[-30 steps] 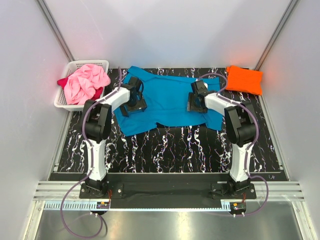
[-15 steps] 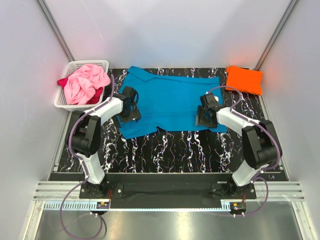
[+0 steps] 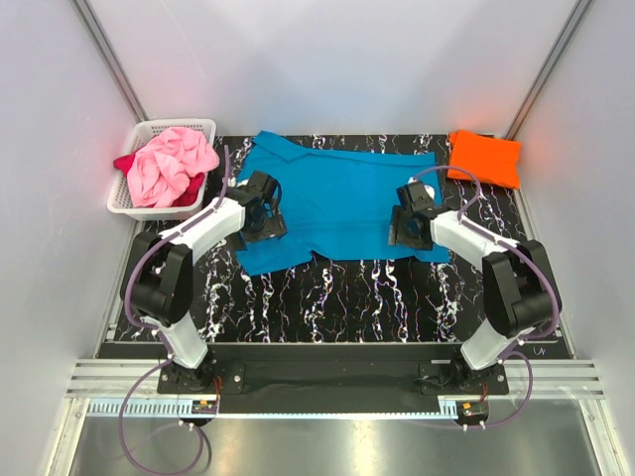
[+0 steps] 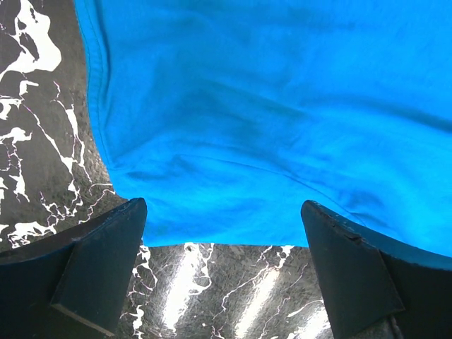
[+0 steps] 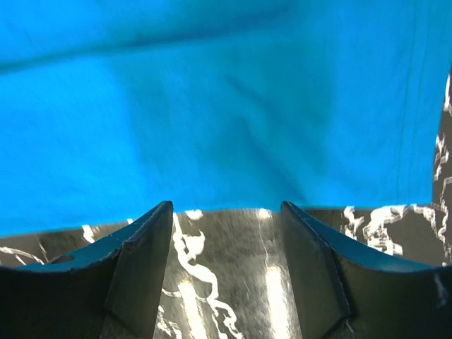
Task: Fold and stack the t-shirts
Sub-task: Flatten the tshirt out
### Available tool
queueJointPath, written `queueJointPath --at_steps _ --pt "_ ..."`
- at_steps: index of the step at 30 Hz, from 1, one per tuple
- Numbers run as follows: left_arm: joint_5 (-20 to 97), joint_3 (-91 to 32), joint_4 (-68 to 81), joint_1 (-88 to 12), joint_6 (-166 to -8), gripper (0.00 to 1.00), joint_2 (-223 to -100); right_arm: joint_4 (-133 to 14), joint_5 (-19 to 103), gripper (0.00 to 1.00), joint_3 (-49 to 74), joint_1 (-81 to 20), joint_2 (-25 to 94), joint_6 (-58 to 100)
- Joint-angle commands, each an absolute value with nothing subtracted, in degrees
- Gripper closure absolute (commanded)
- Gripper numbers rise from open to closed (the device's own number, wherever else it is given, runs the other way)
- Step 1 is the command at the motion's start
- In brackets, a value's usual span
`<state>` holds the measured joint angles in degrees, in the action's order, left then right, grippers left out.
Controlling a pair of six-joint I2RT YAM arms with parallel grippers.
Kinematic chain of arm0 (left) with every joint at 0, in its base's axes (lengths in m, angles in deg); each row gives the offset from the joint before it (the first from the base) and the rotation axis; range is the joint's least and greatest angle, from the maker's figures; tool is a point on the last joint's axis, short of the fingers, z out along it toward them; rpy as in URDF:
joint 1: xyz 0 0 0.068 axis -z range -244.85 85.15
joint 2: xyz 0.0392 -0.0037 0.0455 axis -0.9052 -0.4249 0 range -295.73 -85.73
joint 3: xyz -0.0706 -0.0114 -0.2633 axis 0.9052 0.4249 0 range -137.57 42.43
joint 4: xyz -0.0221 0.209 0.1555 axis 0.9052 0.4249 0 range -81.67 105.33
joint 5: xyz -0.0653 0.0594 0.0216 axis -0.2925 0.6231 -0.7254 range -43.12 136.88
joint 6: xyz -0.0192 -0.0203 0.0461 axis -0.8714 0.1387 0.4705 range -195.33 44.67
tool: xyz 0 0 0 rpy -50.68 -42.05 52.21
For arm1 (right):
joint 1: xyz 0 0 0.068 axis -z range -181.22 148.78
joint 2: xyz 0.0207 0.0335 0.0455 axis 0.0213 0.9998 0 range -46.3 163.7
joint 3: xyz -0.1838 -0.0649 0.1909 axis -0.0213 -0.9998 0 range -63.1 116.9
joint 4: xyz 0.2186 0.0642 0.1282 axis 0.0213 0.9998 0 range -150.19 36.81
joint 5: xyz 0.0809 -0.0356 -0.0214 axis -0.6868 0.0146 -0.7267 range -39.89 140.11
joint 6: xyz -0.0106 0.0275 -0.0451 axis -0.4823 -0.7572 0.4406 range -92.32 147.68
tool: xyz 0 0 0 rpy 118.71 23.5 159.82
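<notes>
- Both arms have drawn back toward the near hem of the turquoise t-shirt (image 3: 337, 203); a second ago they reached further in over its middle.
- The shirt's near hem has been drawn a little closer to me. The cloth lies flat as a rough rectangle on the marbled table (image 3: 347, 297).
- The left gripper (image 4: 222, 208) is spread wide above the hem, gripping nothing.
- The right gripper (image 5: 226, 205) is also parted and empty over the hem edge.
- I'd judge a side fold is just finished and a grab at the hem for the next fold comes next.
- The orange t-shirt (image 3: 484, 158) sits folded at the far right corner.
- The pink t-shirt (image 3: 171, 164) and dark red t-shirt (image 3: 125, 162) wait in the white basket (image 3: 149, 127).
</notes>
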<state>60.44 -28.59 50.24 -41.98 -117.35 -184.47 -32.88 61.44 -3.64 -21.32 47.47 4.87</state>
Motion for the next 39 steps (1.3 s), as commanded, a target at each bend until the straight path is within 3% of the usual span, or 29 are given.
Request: queueJointPath --at_steps 1,10,23,39 --pt "61.03 -30.34 48.33 -42.18 -116.91 0.01 -184.60 -33.12 63.91 0.31 1.14 -21.70 51.59 6.23" --pt "57.16 -25.69 44.20 -42.00 -117.43 0.01 -188.74 -33.99 60.75 0.32 1.77 -21.70 57.58 5.45" --pt "62.78 -17.95 45.16 -39.63 -118.92 0.01 -188.56 -32.78 58.03 0.34 -8.00 -23.37 52.58 -1.06" --pt "67.00 -10.48 55.17 -37.87 -120.68 0.01 -173.98 -23.10 58.90 0.38 -10.72 -28.03 49.24 -12.22"
